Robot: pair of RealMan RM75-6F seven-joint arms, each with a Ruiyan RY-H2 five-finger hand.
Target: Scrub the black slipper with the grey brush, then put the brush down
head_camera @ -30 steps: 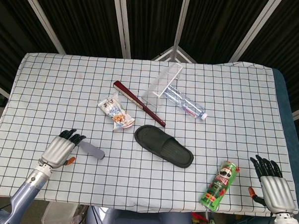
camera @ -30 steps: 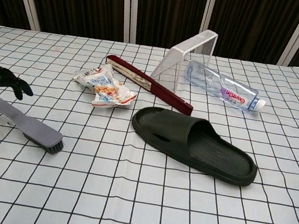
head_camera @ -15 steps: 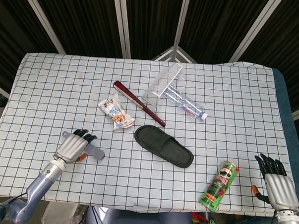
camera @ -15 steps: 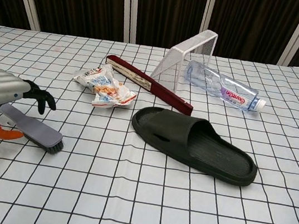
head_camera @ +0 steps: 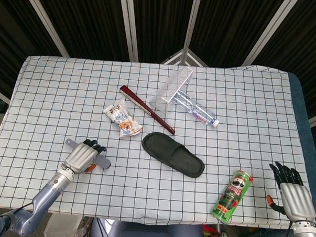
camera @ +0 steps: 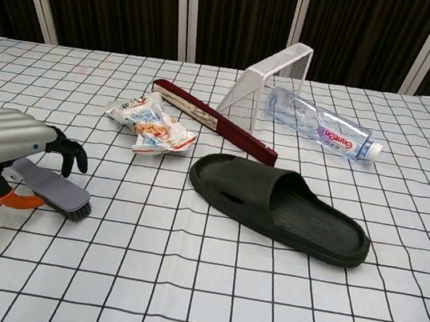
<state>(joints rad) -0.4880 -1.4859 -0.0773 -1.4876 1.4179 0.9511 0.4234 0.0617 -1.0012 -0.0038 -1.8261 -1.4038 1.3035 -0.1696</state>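
Pickup step: left hand arches over the handle of the flat grey plastic brush lying on the counter, grasp not yet sealed; next, close and carry toward 3 o'clock to the black rubber slipper; right hand idle, unclenched.

The surface has a white cloth with a black grid. On it: a black slipper around the middle, a grey brush near the left front, a snack bag, a dark red stick, a wire rack, a bottle on its side, and a green can at front right.
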